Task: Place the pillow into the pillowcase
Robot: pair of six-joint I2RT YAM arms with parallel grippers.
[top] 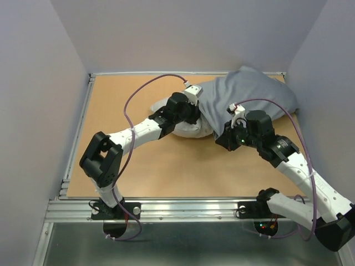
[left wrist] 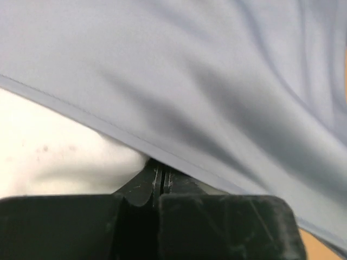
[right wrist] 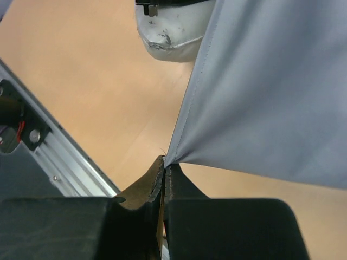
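While clamping pillowcase [top: 252,94] hem against the pillow [top: 186,131] with left gripper [left wrist: 161,172], pinching a corner near that pillow with right gripper [right wrist: 164,164].

We see what looks like a robotics lab test cell, not a home. A bare tan board [top: 155,172] serves as the table, boxed in by plain pale grey walls [top: 39,111]. Slotted aluminium rail [top: 188,209] edges it, with a left arm [top: 141,132] and right arm [top: 288,158] bolted on, trailing purple cables [top: 128,105]. The room beyond stays hidden.
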